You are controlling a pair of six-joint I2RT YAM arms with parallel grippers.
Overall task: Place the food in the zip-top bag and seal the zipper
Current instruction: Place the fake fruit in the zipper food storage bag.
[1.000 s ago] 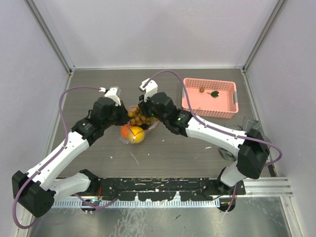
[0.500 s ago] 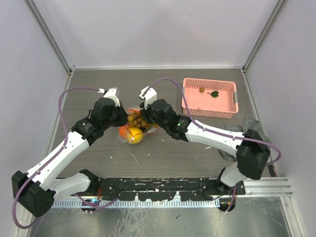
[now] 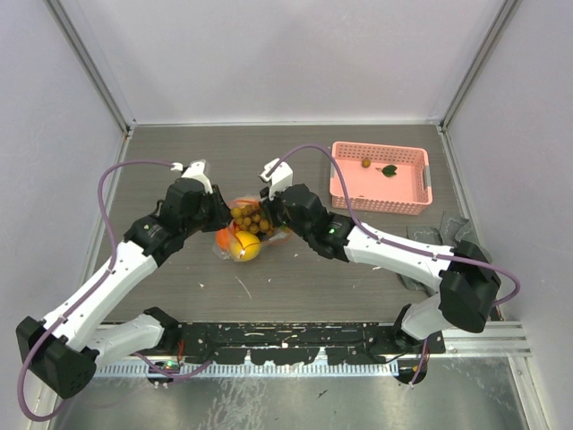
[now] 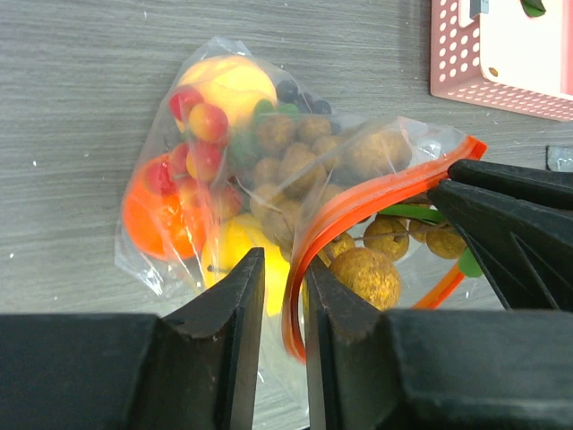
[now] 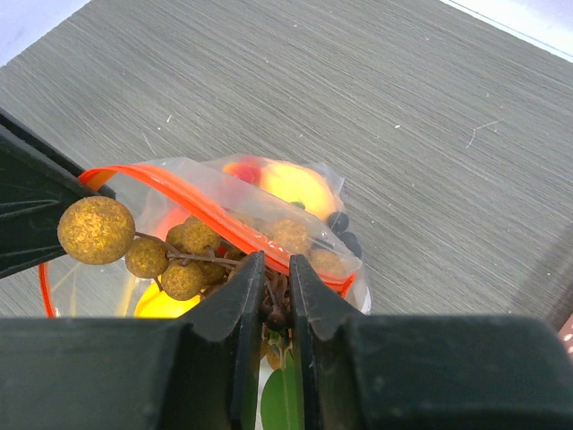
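Your right gripper (image 5: pixel 275 262) has its two black, flat-sided fingers (image 5: pixel 237 313) drawn almost together, pinching the thin woody stem of the bunch of small brown balls (image 5: pixel 161 246). The balls are round with a rough, matte, sandy skin. They hang at the mouth of the bag, some already behind the plastic.

Your left gripper (image 4: pixel 285 262) shows only a narrow slot between its blunt black fingers (image 4: pixel 235 322). The red-orange zipper strip (image 4: pixel 358 202) curves down into that slot, but the fingers do not look pressed onto it, and yellow fruit shows through the gap.

Both grippers meet at the clear, thin, crinkled plastic zip-top bag (image 4: pixel 148 260). It lies about mid-table on the grey wood-grain table (image 3: pixel 179 152), to the left of the pink plastic lattice basket (image 3: pixel 380 176). The bag's mouth stands open, with the two halves of the strip bowed apart into a loop.

Inside the bag you can see:
- a smooth orange round fruit (image 4: pixel 152 215)
- a bright yellow round fruit (image 4: pixel 235 264) just beside it
- a pale yellow round fruit (image 4: pixel 228 82) at the closed end
- a few small glossy red balls (image 4: pixel 201 125) between them

The basket is rectangular with a gridded wall. It holds one loose brown ball (image 3: pixel 366 163) and a green leaf (image 3: pixel 389 170).
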